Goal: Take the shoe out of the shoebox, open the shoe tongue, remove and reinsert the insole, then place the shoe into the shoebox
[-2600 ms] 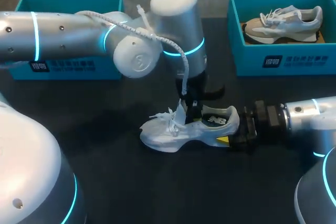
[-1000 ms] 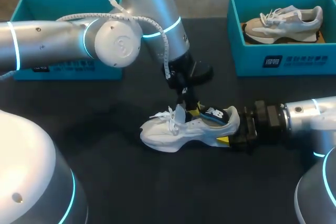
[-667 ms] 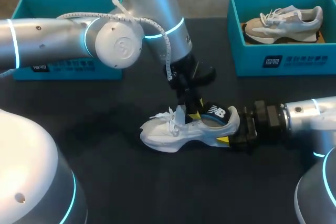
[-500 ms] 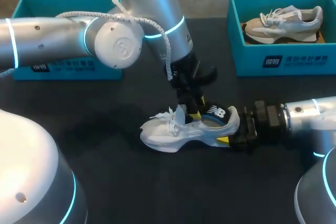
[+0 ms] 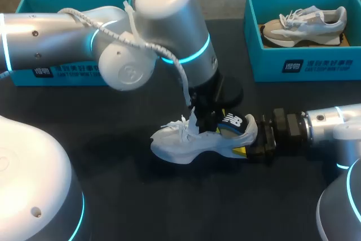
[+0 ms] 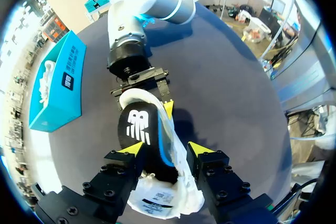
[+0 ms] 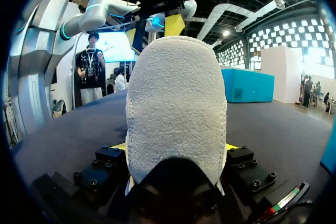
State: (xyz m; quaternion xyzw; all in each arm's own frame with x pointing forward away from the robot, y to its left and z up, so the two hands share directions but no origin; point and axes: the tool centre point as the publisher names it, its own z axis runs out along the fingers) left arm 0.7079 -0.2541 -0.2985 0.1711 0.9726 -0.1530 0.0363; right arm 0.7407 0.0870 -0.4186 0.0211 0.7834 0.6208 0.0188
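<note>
1. Head view: the white mesh sneaker (image 5: 186,142) stands on its sole on the black table (image 5: 113,196), well apart from the open teal cardboard shoebox (image 5: 67,73) at the far left. Our right gripper (image 5: 251,140) holds the heel from the right. Since half a second ago our left arm (image 5: 67,32) has swung its wrist more upright, and the left gripper (image 5: 207,118) has risen out of the sneaker's mouth. The sneaker and the right gripper have not shifted. The black insole with a white logo (image 5: 230,121) still sticks up at the heel end. We judge that the insole step is in hand and that boxing the sneaker is not yet done.
2. Left wrist view: this shows what the left arm hides from above. The left gripper's fingers are partly open, with the raised insole and the sneaker's blue-lined wall between them. As far as we can see, they pinch nothing.
3. Right wrist view: only here do we see the right gripper's grip itself. The fuzzy white heel fills the gap between its fingers, and a yellow tip presses against each side. The insole is hidden behind the heel.
</note>
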